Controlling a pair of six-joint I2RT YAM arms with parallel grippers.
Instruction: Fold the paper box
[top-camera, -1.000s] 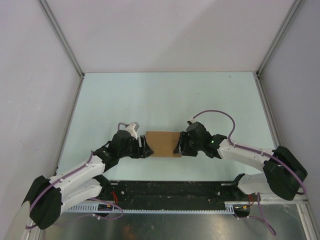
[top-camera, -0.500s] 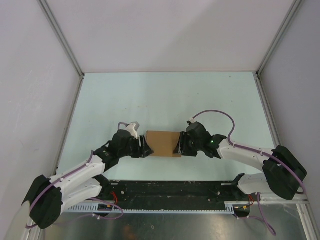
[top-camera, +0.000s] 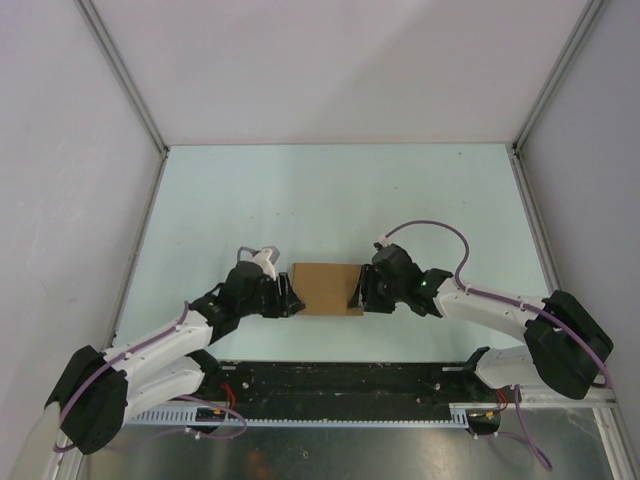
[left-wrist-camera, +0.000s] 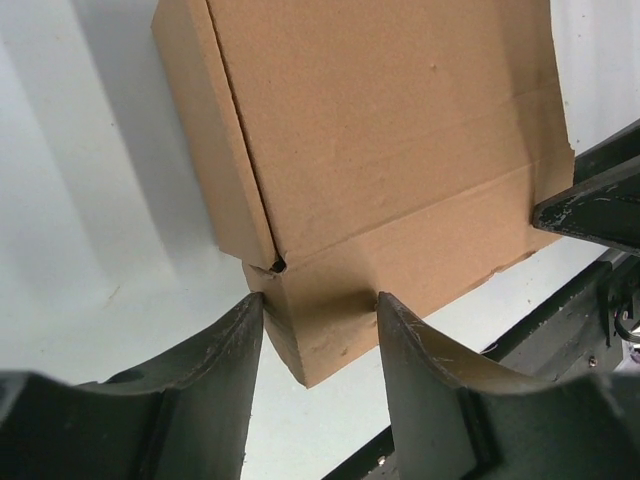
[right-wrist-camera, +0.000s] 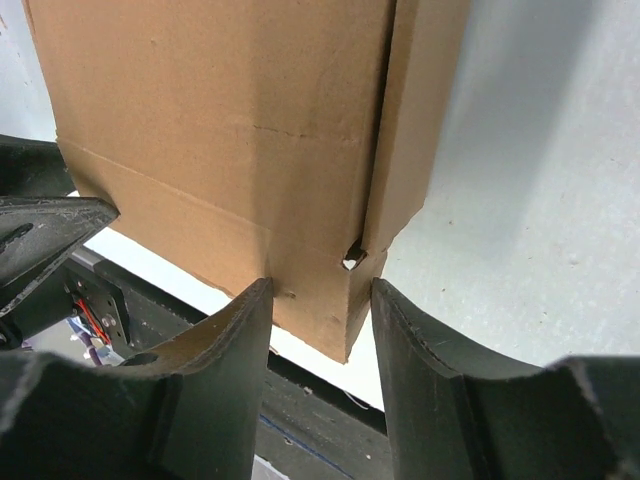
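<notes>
While the paper box (top-camera: 325, 287) lies flat on the worktop (top-camera: 330, 190) close to its near edge, its long axis runs side to side across the two arms, so each short end faces one arm. The left tool (top-camera: 290, 298) is at the left end and the right tool (top-camera: 358, 296) at the right end. They are about equally near, and neither arm has to reach across.

From each wrist view the cardboard lies straight ahead of the fingers. They straddle the near corner of that end, where the narrow end wall meets the longer front wall at a small gap in the fold. Both tools stand part spread, one finger on each side of the corner. On both tools the fingers sit right against the cardboard or just beside it, but I cannot tell whether either is truly pinching.

The top panel looks flat and the walls stand folded, so the box seems nearly formed. Whatever comes next probably turns on those two end corners. With the tools opposed along the long axis, an uneven squeeze could slide or skew the box towards the worktop's near edge.
</notes>
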